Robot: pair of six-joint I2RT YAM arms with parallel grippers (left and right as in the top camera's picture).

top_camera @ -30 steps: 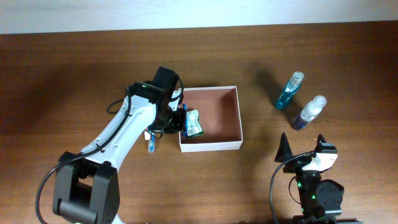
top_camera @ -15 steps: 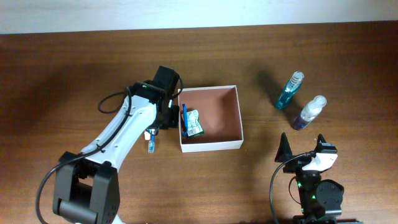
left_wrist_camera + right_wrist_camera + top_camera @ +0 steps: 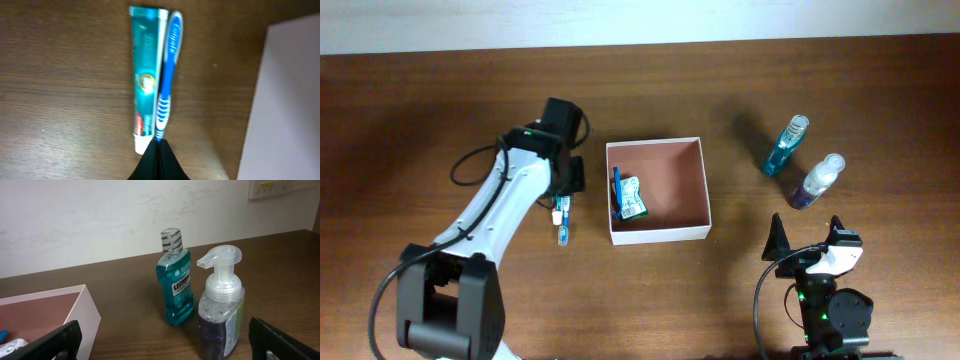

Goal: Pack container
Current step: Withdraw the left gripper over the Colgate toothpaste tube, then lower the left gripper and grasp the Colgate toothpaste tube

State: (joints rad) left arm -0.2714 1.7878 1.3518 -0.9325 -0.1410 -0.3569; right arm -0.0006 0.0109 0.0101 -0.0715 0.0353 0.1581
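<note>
The container is a shallow square box with white walls and a reddish-brown inside. In it lie a green packet and a blue item by the left wall. A teal toothpaste tube and a blue toothbrush lie side by side on the table left of the box. My left gripper is shut and empty, its tips over the near ends of both. My right gripper is open and empty, facing a teal mouthwash bottle and a purple soap pump bottle.
The box's white outer wall shows at the right of the left wrist view and at the left of the right wrist view. The two bottles stand upright at the right of the table, mouthwash behind soap.
My left gripper has moved left, from over the box's left wall to above the toothpaste and toothbrush. The blue item stays in the box. The right arm has not moved.
</note>
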